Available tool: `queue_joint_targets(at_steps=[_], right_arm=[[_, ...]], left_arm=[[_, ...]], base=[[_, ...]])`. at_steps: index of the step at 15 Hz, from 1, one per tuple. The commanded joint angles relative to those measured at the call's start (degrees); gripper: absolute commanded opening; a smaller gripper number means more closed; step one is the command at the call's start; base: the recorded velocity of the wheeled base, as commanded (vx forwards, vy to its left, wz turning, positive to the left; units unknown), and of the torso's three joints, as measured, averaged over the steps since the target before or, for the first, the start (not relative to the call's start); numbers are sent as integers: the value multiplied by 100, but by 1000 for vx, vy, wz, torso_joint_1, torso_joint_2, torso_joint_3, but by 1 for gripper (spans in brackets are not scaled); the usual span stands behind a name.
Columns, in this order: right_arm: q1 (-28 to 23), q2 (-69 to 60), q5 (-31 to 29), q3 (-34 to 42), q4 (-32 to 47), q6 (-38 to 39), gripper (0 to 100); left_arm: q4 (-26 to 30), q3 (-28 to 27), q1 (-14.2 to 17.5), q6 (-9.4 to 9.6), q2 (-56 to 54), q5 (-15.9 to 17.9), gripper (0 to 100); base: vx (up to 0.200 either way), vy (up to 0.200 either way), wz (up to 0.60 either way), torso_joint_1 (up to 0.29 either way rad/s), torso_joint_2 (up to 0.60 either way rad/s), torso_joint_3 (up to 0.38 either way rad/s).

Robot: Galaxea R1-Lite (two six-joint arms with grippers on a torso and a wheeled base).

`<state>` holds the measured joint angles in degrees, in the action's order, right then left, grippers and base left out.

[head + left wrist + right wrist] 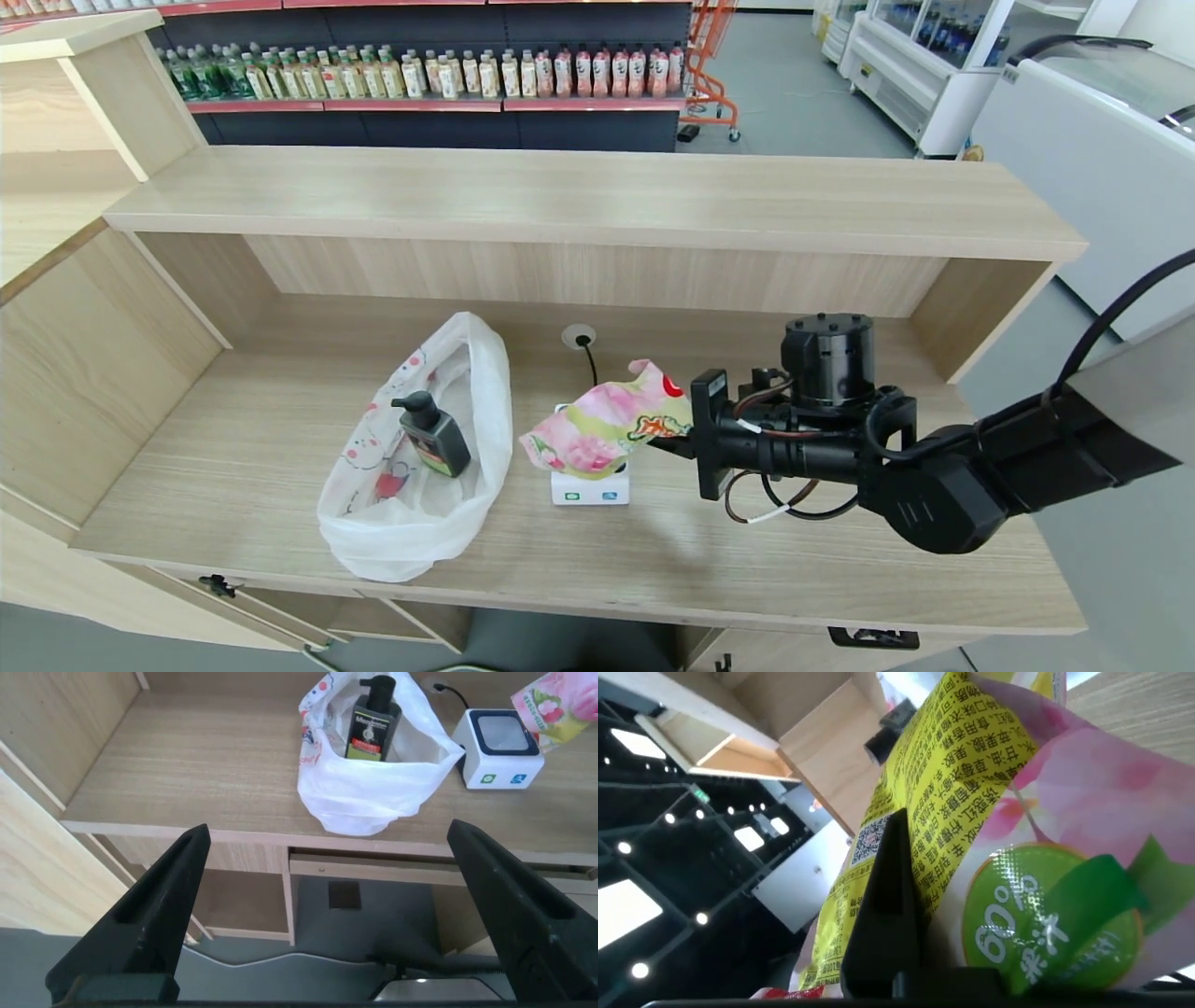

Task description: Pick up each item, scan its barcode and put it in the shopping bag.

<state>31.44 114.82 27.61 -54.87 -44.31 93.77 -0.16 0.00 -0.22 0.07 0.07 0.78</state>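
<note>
Over the counter [747,560], beside the shopping bag [401,537], we held the floppy packet [607,425] above the scanner [590,487], our right gripper [680,431] pinching one end. We judged its sagging, crumpled film could hide the barcode or slip free.

The head camera looks steeply down on the whole counter [233,448], the left wrist camera peers from farther back, past its spread jaws, at the same shopping bag [360,789] and scanner [500,751], and the right wrist camera sits tight against the packet [1046,840] between its jaws.
</note>
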Motion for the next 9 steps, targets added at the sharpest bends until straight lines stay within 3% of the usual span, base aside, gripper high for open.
queue_joint_targets(at_steps=[1,9], right_arm=[[-15,190,16,20,-403,27,0],[-24,743,201,-182,-719,36,0]], left_arm=[[-2,0,4,1,1,1,100],[-2,0,4,72,1,1,100]], base=[[0,0,0,0,0,0],[0,0,0,0,0,0]])
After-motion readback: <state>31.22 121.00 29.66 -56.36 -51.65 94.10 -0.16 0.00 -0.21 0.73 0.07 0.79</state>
